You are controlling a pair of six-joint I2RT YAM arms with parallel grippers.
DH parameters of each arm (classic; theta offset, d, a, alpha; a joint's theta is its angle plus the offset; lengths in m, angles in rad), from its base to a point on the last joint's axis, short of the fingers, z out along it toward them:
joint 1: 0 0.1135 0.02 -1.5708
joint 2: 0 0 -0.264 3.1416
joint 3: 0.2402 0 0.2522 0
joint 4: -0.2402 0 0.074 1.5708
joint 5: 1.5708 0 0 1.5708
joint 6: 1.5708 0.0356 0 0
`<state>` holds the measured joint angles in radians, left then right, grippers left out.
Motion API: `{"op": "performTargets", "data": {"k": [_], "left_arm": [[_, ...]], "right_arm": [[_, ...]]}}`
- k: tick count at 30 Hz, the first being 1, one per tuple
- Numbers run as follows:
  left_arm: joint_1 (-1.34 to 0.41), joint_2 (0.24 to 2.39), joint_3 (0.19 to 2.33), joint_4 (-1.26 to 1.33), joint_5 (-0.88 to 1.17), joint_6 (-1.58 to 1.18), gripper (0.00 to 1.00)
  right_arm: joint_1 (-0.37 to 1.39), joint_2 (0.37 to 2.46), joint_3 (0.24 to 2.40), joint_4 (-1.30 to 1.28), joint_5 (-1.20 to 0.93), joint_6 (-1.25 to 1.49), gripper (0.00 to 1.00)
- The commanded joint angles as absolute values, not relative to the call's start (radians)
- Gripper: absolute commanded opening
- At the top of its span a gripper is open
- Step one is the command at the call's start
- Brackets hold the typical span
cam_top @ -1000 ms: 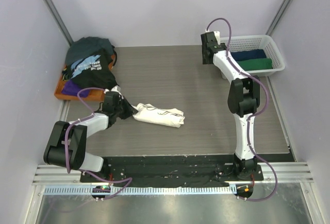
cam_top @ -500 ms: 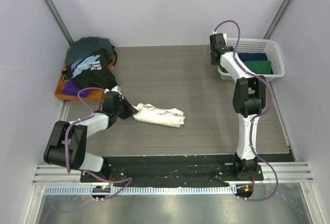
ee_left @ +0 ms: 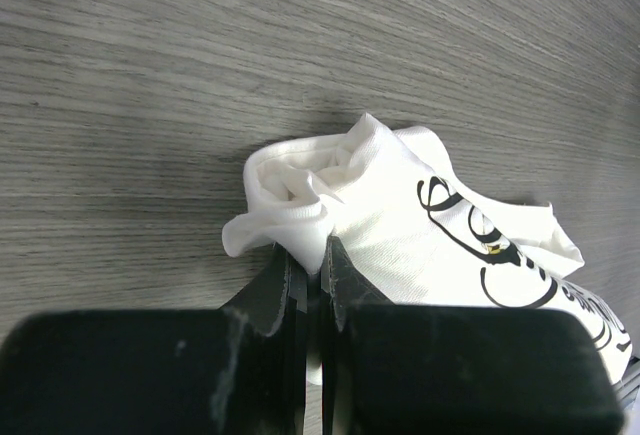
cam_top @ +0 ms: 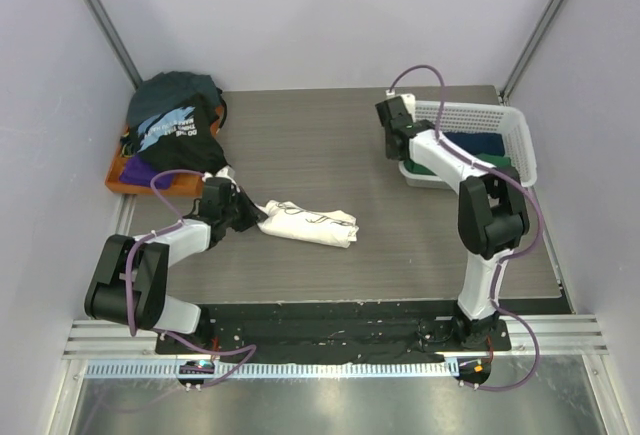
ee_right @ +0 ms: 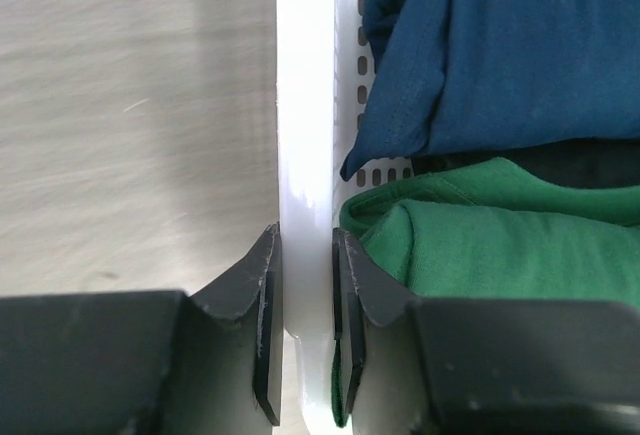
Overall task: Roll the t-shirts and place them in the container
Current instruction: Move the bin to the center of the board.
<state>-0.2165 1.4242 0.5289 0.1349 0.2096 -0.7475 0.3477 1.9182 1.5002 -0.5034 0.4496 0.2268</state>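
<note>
Cloth against plastic
Matt wood-grain tabletop (cam_top: 320, 145); cream t-shirt (ee_left: 400, 225), soft matt cloth; basket (ee_right: 305, 105), smooth white plastic; green t-shirt (ee_right: 500, 245) inside it, fine-knit cloth.

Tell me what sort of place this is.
Probably a robot lab cell for laundry practice: a left arm and a right arm bolted to a wood-grain table between plain walls, a heap of t-shirts on an orange tray, and a white basket holding bundled shirts.
</note>
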Motion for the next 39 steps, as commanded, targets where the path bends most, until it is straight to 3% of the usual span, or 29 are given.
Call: {"op": "performTargets", "data": {"k": [1, 3, 6, 7, 10, 14, 18, 22, 27, 34, 39], "left_arm": [[-0.229, 1.408, 0.52, 0.067, 0.21, -0.718, 0.0], [-0.229, 1.407, 0.518, 0.066, 0.21, -0.718, 0.0], [-0.232, 1.402, 0.517, 0.066, 0.213, -0.721, 0.0], [-0.233, 1.401, 0.515, 0.064, 0.21, -0.719, 0.0], [-0.233, 1.397, 0.515, 0.064, 0.212, -0.719, 0.0], [-0.238, 1.394, 0.515, 0.063, 0.209, -0.718, 0.0], [-0.239, 1.396, 0.514, 0.063, 0.204, -0.716, 0.0], [-0.241, 1.397, 0.515, 0.061, 0.204, -0.715, 0.0], [-0.245, 1.401, 0.518, 0.061, 0.206, -0.713, 0.0], [-0.247, 1.401, 0.52, 0.057, 0.204, -0.713, 0.0], [-0.247, 1.404, 0.522, 0.055, 0.199, -0.713, 0.0]], "right_arm": [[0.492, 1.91, 1.485, -0.505, 0.35, 0.389, 0.07], [0.549, 1.945, 1.52, -0.494, 0.328, 0.416, 0.12], [0.598, 1.999, 1.616, -0.499, 0.261, 0.433, 0.34], [0.606, 2.015, 1.638, -0.508, 0.246, 0.439, 0.5], [0.63, 1.968, 1.663, -0.489, 0.206, 0.449, 0.68], [0.637, 1.825, 1.592, -0.45, 0.146, 0.46, 0.8], [0.64, 1.61, 1.352, -0.326, 0.081, 0.509, 0.93], [0.64, 1.384, 1.093, -0.223, 0.055, 0.612, 0.95], [0.638, 1.127, 0.702, 0.027, 0.023, 0.837, 0.9], [0.64, 1.039, 0.465, 0.185, -0.041, 0.928, 0.88], [0.64, 1.109, 0.394, 0.342, -0.057, 0.963, 0.88]]}}
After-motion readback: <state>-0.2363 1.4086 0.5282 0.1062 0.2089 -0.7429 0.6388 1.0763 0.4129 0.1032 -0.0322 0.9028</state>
